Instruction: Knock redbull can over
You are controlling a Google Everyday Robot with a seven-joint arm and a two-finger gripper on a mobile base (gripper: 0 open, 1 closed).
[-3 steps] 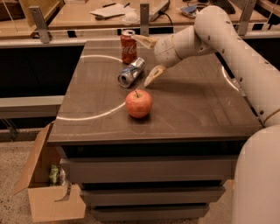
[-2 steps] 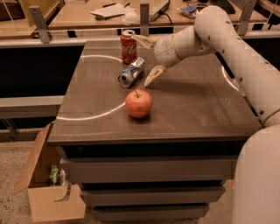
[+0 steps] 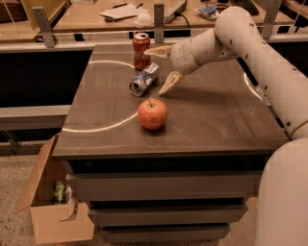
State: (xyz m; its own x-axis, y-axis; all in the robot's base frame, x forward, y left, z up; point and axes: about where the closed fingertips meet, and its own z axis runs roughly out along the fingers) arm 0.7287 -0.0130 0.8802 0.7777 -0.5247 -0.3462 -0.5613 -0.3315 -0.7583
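Observation:
The redbull can, silver and blue, lies on its side on the dark table, its silver end facing front left. My gripper is open just to the right of the can, one fingertip low near the table and the other finger higher, beside the red can. It holds nothing.
A red Coca-Cola can stands upright behind the lying can. A red apple sits in front of it. A cardboard box stands on the floor at the lower left. A cluttered counter runs behind the table.

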